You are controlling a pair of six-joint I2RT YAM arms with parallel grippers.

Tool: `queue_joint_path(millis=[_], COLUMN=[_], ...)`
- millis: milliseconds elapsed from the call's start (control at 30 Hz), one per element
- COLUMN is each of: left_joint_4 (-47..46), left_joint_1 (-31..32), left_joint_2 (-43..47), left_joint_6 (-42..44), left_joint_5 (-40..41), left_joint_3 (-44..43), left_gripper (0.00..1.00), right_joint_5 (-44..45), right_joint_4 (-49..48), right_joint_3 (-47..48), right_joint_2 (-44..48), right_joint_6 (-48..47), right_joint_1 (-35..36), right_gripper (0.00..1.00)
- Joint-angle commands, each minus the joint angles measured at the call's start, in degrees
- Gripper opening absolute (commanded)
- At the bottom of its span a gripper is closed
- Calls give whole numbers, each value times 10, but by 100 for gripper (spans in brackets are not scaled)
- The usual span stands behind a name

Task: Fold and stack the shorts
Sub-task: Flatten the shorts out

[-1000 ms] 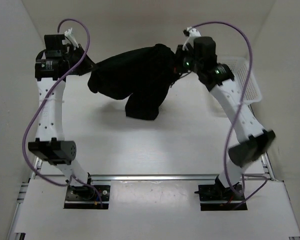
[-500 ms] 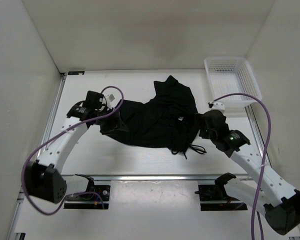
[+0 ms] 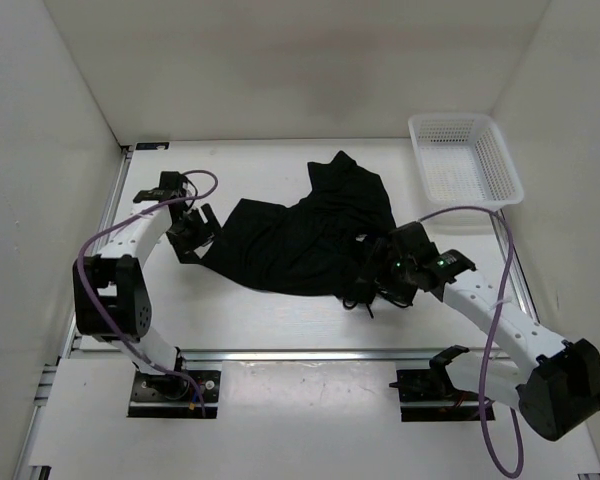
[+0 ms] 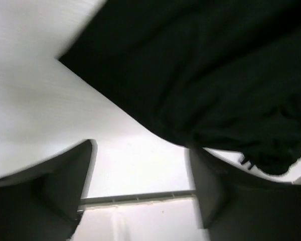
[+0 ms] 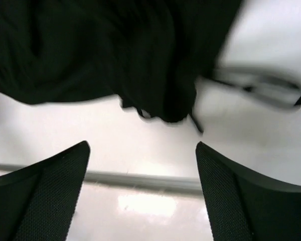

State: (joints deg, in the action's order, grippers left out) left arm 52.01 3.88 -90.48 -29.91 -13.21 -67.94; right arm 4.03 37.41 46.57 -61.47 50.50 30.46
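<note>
A white worktop (image 3: 280, 320) sits boxed in by plain white walls, with a white mesh basket (image 3: 465, 160) at its far right corner. The black shorts (image 3: 300, 240) lie crumpled mid-worktop. The left arm folds low, and the left gripper (image 3: 192, 235) is spread wide and empty at the shorts' left edge. The right arm reaches inward, and the right gripper (image 3: 372, 280) is also wide and empty at their near right edge.

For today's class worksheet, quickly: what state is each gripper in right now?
Left gripper: open, holding nothing; black shorts lie just beyond it.
Right gripper: open, holding nothing.
</note>
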Motion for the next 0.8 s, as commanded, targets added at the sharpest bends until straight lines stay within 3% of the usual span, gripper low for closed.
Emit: queue_joint_path(millis=[0,167,367,500,567,600,667,700,767], left_joint_4=[-14,-46,-59,-59,-59,-59,-59,-59,-59], left_joint_1=[-28,-39,-55,-55,-55,-55,-55,-61,-61], left_joint_2=[-18,-98,-169,-194,-205,-214,-220,-220,-220], left_joint_6=[-11,-11,3,3,8,8,14,14,14], left_joint_5=[8,2,-4,1,1,1,-4,-4,-4], left_joint_3=[1,1,-35,-50,-57,-62,-62,-62,-62], left_gripper=[96,94,78,63,40,28,10,10,10], right_joint_5=[-125,-99,-24,-18,-2,11,28,33,48], right_joint_4=[-31,-42,-42,-42,-42,-51,-58,-58,-58], right_joint_3=[-45,-13,55,77,77,77,77,77,108], right_joint_2=[6,-29,-129,-202,-222,-222,-222,-227,-233], right_joint_6=[102,69,-19,-44,-36,-30,-30,-30,-56], right_joint_1=[-7,-32,-32,-21,-14,-8,-2,-2,-2], right_gripper=[94,92,82,76,70,66,43,22,5])
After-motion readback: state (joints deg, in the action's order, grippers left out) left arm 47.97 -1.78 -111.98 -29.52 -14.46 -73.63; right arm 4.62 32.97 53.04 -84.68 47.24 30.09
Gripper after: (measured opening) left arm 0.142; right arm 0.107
